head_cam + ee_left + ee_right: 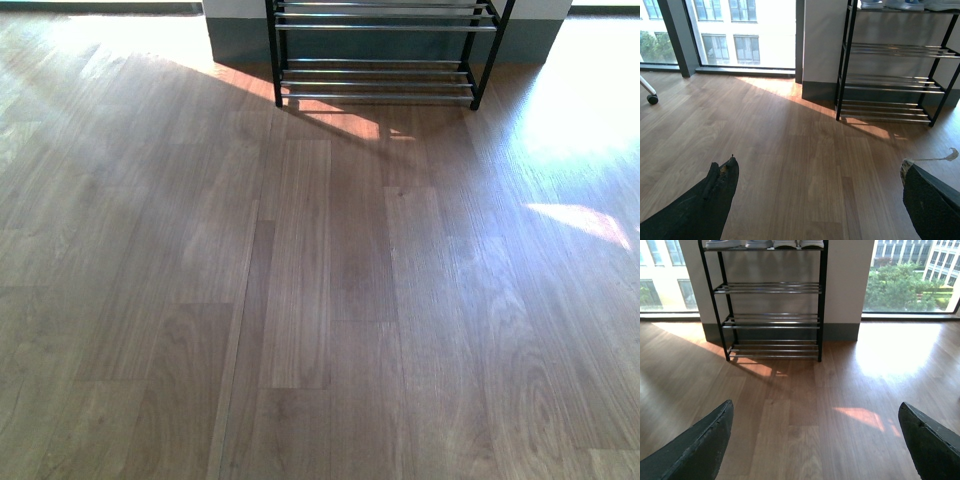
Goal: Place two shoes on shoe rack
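Observation:
The shoe rack [380, 70], black frame with chrome rails, stands against the far wall; only its lower tiers show in the front view. It shows taller in the left wrist view [890, 80] and the right wrist view [771, 315]. On its top tier sit the soles of shoes: pale ones in the left wrist view [900, 5], white soles in the right wrist view [765, 244]. Their tops are cut off. My left gripper [817, 167] is open and empty above bare floor. My right gripper [815, 412] is open and empty above bare floor. Neither arm shows in the front view.
Wood plank floor [300, 300] stretches between me and the rack. A grey-based white wall section [840, 285] stands behind the rack, with tall windows [740, 30] on either side. A chair caster [652, 99] sits at the far edge of the left wrist view.

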Available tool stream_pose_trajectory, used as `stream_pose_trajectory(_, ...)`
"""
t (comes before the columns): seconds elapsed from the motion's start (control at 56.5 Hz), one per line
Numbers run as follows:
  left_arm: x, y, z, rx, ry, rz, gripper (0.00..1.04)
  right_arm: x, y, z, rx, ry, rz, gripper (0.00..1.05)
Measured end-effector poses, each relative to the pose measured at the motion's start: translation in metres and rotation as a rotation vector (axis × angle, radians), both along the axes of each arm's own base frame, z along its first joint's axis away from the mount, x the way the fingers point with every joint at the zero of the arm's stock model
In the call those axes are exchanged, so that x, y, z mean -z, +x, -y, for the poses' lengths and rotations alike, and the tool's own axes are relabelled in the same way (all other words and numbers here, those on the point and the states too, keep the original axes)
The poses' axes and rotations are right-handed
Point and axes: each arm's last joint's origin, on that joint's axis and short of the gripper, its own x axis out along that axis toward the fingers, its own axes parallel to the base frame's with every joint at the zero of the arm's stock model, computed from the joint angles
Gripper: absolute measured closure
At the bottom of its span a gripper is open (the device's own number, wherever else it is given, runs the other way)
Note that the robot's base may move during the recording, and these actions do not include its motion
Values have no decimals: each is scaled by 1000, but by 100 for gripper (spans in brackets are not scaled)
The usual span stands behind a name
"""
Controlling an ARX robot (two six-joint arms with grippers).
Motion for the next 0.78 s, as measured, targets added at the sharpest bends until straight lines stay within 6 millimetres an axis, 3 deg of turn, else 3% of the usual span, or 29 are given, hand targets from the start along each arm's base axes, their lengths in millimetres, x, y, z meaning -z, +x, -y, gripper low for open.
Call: stream_pose_trajectory(0.779,0,0,0,0,0,0,9,0,0,0,0,0,0,9)
